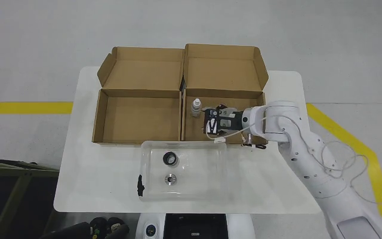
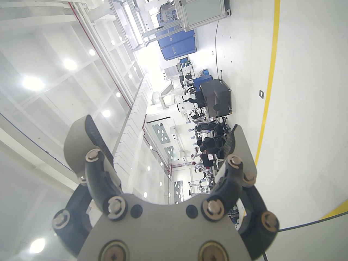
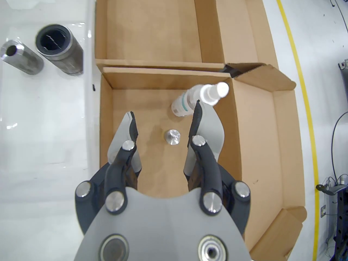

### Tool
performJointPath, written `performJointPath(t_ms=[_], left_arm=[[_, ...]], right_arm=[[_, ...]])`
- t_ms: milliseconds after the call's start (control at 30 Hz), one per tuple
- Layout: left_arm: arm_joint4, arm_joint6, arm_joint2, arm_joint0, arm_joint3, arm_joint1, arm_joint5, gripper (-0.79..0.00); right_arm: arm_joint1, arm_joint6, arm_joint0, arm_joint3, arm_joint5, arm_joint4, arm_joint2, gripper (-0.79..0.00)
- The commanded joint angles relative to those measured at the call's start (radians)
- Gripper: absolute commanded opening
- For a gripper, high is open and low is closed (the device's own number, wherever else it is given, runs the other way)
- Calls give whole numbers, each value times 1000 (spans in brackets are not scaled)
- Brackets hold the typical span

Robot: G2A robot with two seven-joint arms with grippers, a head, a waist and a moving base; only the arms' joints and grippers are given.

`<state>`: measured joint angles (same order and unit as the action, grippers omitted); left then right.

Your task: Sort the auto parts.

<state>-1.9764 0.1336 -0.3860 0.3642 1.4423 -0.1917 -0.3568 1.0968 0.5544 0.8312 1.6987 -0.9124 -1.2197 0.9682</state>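
Note:
My right gripper (image 3: 164, 114) (image 1: 208, 124) hangs open over the right cardboard box (image 1: 253, 101) (image 3: 261, 126). Below it, between the fingers, a small silver cylinder (image 3: 171, 137) stands on the box floor. A white spray bottle (image 3: 199, 97) (image 1: 196, 107) stands upright just beyond, near the box's corner. In the clear tray (image 1: 218, 185) (image 3: 40, 115) stand a dark wide sleeve (image 1: 170, 158) (image 3: 59, 50) and a narrower silver sleeve (image 1: 171, 178) (image 3: 21, 58). My left gripper (image 2: 163, 129) is open with nothing in it, pointing up toward the room away from the table.
The left cardboard box (image 1: 140, 116) (image 3: 149, 17) stands beside the right one, lids folded back on both. A small black item (image 1: 139, 186) clings to the tray's left wall. Bare white table (image 1: 89, 179) lies to the left of the tray.

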Motion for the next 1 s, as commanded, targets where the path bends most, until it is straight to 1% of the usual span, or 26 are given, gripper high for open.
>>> performJointPath(t_ms=[0, 167, 400, 633, 833, 967], left_arm=[[0, 0, 0, 0, 0, 0, 0, 0], [0, 0, 0, 0, 0, 0, 0, 0], [0, 0, 0, 0, 0, 0, 0, 0], [0, 0, 0, 0, 0, 0, 0, 0], [0, 0, 0, 0, 0, 0, 0, 0], [0, 0, 0, 0, 0, 0, 0, 0]], right_arm=[[-1, 0, 22, 35, 7, 9, -5, -413], [1, -8, 64, 106, 23, -7, -49, -422], [19, -50, 73, 119, 34, -15, -141, -416], [44, -68, 51, 93, 56, -23, -231, -406], [65, -106, 35, 59, 92, -56, -284, -400], [77, -126, 31, 31, 98, -72, -315, -394]])
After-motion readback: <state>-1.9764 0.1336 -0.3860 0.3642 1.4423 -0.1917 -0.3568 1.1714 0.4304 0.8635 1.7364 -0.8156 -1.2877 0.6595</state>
